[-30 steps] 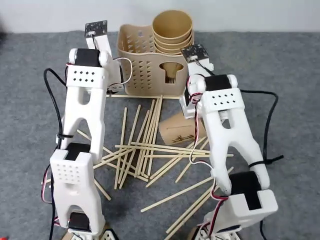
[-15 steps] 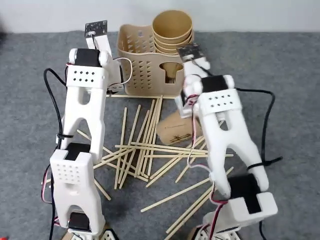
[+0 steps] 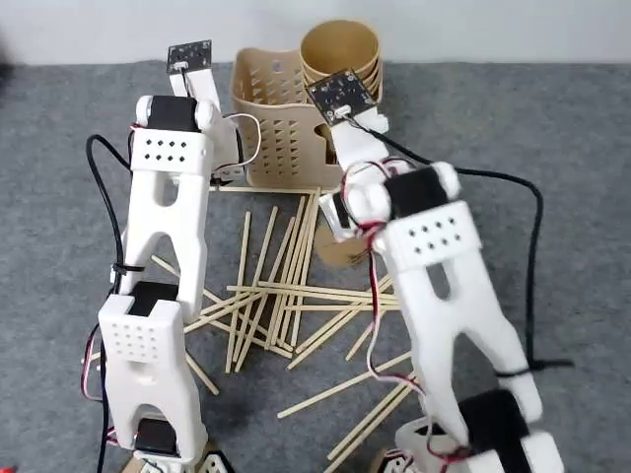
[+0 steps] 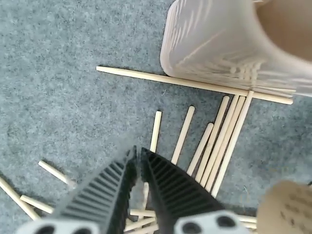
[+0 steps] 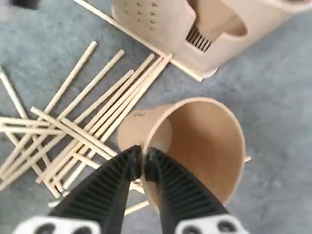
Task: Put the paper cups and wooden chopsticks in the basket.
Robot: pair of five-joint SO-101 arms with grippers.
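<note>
Many chopsticks [image 3: 266, 286] on grey carpet [image 3: 552, 148], pale wall [image 3: 493, 30] behind; L hand [image 4: 136, 156] together, R hand [image 5: 143, 158] clamped on paper cup [image 5: 204, 141]

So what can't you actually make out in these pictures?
Lying paper cup: high view, mostly covered by the right arm.
Basket bottom: high view, hidden by its own walls and the stacked cups.
Chopsticks: left wrist view, some ends hidden behind the left gripper.
</note>
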